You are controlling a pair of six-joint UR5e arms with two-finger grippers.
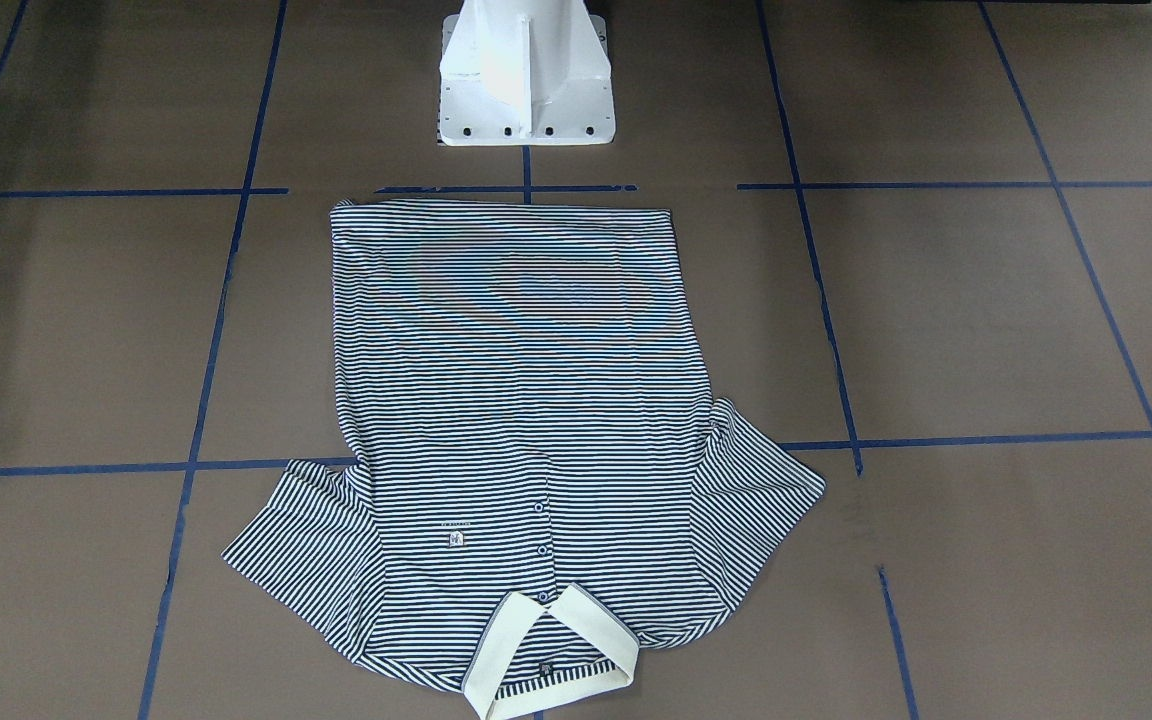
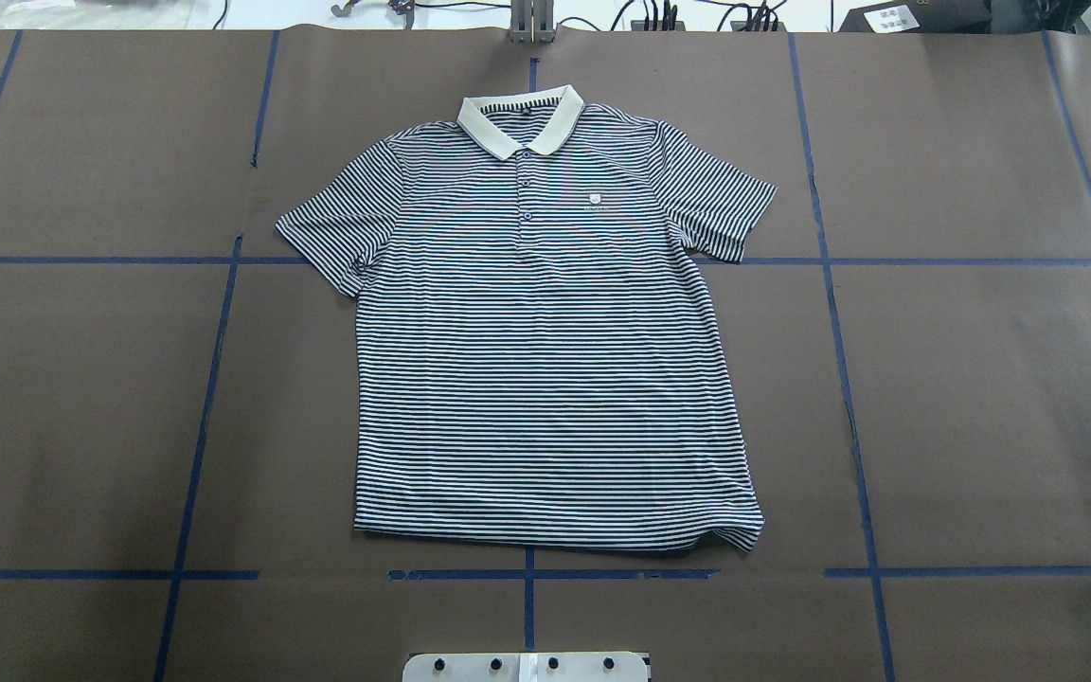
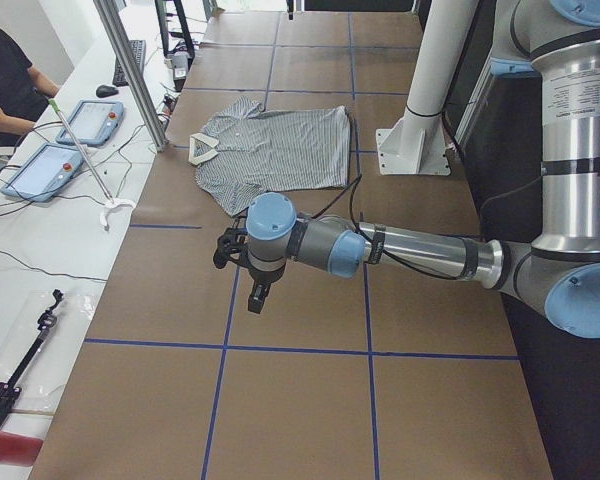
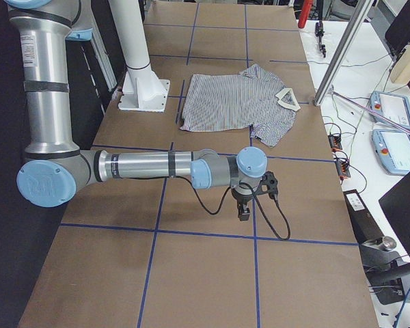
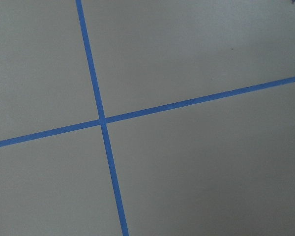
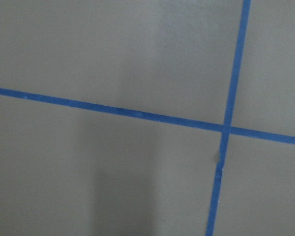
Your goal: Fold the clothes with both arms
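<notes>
Brown-papered table (image 2: 981, 398). A striped polo shirt (image 2: 545, 379) lies flat at centre, collar (image 2: 519, 118) away from the robot. The left arm (image 3: 420, 255) and right arm (image 4: 143, 166) hover well apart from it. I cannot tell whether the left gripper (image 3: 227, 250) or right gripper (image 4: 270, 186) is spread. Risk: uneven pinches would skew the fold, and the curled hem corner (image 2: 740, 535) may crease.

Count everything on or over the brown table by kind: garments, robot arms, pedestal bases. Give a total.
Striped polo shirt: 1
Robot arms: 2 (left arm, right arm)
White pedestal base: 1
Total: 4
</notes>
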